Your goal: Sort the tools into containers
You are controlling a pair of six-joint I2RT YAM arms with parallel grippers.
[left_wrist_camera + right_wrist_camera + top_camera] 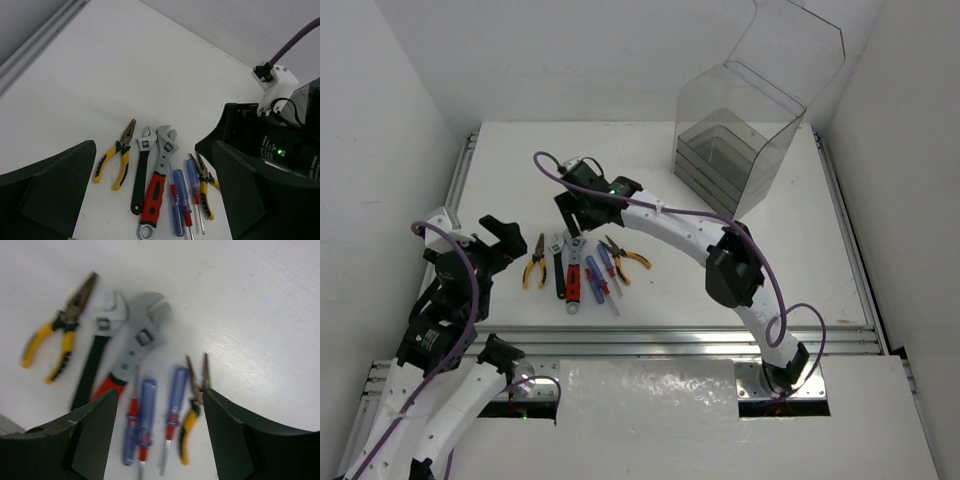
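Several tools (573, 283) lie beneath the open right jaws

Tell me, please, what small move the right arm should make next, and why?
Probably lower the right gripper straight down. Its jaws stand open above the blue-handled screwdrivers, which lie framed between them on the table, and nothing is gripped yet.

White table (520, 170): tools (582, 268), clear box (740, 150)
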